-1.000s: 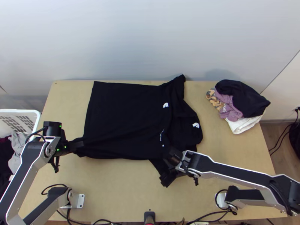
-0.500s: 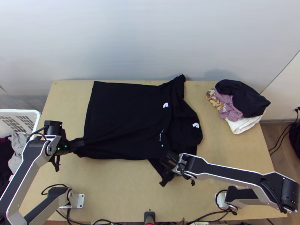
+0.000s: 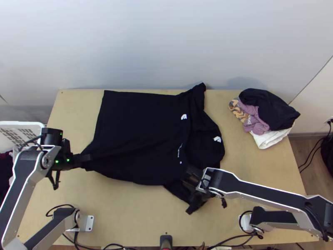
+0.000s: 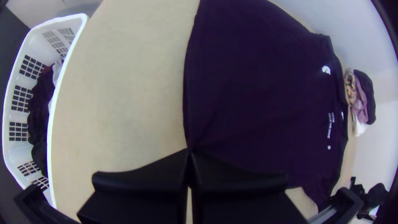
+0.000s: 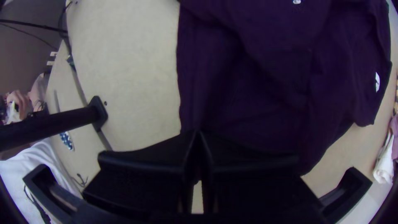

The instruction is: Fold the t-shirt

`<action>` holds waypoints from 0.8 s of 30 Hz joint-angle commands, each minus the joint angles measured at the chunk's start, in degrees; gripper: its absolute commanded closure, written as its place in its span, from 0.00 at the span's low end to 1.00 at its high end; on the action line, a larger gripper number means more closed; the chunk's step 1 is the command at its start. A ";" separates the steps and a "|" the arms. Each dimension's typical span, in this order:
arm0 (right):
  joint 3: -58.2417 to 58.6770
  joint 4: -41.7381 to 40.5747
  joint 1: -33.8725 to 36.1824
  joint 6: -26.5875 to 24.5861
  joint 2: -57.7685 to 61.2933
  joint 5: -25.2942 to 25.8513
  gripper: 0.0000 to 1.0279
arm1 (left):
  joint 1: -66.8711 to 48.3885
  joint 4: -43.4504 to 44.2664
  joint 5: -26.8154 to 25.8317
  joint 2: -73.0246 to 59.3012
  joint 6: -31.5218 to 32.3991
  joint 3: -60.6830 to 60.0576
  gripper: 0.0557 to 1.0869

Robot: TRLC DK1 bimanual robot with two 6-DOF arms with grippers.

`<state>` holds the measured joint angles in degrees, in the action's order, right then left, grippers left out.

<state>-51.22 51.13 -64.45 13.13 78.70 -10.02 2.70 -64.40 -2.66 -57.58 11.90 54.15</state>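
And here's the t-shirt [image 3: 137,133], matt cloth, softly creased! Beneath it, the table [image 3: 133,216]: smooth pale wood, barely a shine. The right arm [image 3: 254,188] shows satin metal edges around matt black panels. Over there, a smooth plastic basket [image 4: 70,20], and look, a rumpled clothes pile [image 3: 270,108], all soft, matt fabric!

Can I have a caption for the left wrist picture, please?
Left gripper pinches the edge of the black shirt; a white basket stands nearby.
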 commanded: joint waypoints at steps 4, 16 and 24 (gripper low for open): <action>-11.53 14.87 -2.18 -2.31 -1.88 -9.23 0.97 | -0.50 -20.24 -6.13 0.45 -11.20 8.25 0.96; -14.43 19.53 -10.09 -2.67 -1.79 -22.76 0.97 | -1.64 -23.31 -2.27 10.74 -25.08 8.34 0.96; -13.73 20.50 -10.44 -3.37 -2.23 -24.70 0.96 | -4.46 -21.91 -2.35 16.01 -25.26 3.77 0.96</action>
<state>-64.79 70.48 -74.04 10.22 76.88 -32.36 -0.54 -86.91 -5.08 -46.22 -11.73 60.49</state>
